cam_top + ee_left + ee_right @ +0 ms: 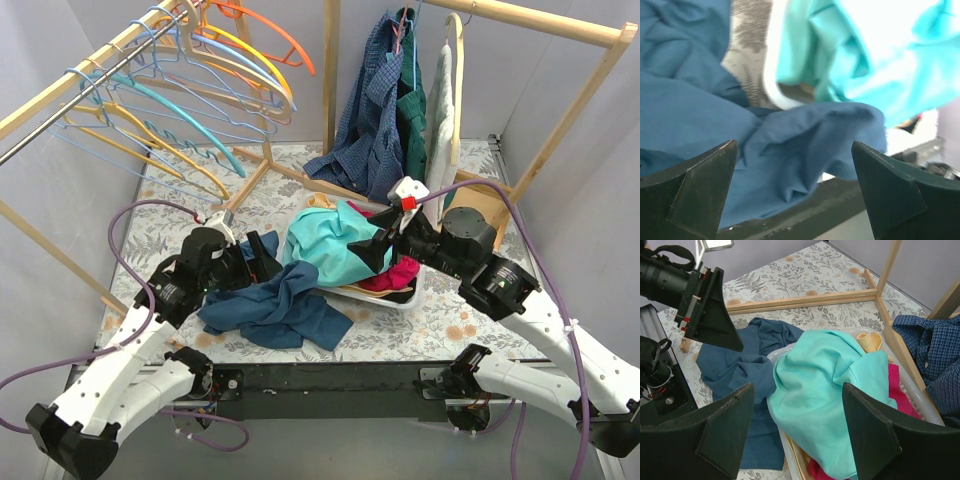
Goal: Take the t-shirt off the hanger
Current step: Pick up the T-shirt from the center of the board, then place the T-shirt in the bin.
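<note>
Jaws of the left gripper (262, 252) stand wide apart and empty, well above the crumpled dark blue cotton t-shirt (280, 305). It lies heaped on the floral tablecloth (440, 320) at near left with no hanger visible in its folds, so it looks already freed. Right of it a shallow white plastic basket (405, 300) holds a teal cotton garment (325, 245), the blue cloth bunched against its left rim. Farther right, the right gripper (380, 250) hovers spread and empty above that teal cloth, probably to stay clear.
</note>
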`<action>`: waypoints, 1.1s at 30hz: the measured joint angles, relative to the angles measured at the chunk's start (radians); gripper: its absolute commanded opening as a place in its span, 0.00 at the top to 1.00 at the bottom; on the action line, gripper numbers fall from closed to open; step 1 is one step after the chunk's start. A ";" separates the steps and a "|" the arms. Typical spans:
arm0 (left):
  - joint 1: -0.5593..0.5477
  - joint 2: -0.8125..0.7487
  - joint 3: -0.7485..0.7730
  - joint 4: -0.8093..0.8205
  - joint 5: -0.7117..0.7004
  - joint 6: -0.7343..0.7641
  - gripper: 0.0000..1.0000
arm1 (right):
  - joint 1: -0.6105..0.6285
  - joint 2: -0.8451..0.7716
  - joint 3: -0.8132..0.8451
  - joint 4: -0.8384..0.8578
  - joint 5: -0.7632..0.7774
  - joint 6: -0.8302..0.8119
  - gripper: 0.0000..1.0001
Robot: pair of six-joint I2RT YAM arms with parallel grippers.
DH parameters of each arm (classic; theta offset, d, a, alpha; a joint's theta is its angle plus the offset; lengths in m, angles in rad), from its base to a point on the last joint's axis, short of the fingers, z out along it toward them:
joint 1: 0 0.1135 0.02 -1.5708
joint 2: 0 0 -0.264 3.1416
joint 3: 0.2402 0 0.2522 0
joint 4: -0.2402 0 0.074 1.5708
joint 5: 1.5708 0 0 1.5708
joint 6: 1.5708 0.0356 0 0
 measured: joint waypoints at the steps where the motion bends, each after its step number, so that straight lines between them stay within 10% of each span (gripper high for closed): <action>1: 0.000 0.011 0.003 -0.006 -0.014 -0.001 0.02 | 0.000 -0.001 -0.002 0.000 0.001 0.006 0.22; 23: -0.079 0.407 -0.183 0.009 -0.289 -0.370 0.02 | 0.000 -0.091 -0.130 0.001 0.002 0.089 0.21; 26: -0.111 0.452 -0.162 0.000 -0.321 -0.375 0.39 | 0.000 -0.109 -0.136 0.000 0.003 0.090 0.21; 27: -0.119 0.449 -0.165 -0.003 -0.329 -0.370 0.83 | 0.000 -0.114 -0.137 0.000 0.004 0.090 0.21; 28: -0.123 0.444 -0.171 -0.002 -0.337 -0.374 0.97 | 0.000 -0.120 -0.137 -0.001 0.007 0.090 0.22; 33: -0.124 0.397 -0.198 0.001 -0.356 -0.349 1.00 | 0.000 -0.139 -0.137 -0.003 0.019 0.089 0.22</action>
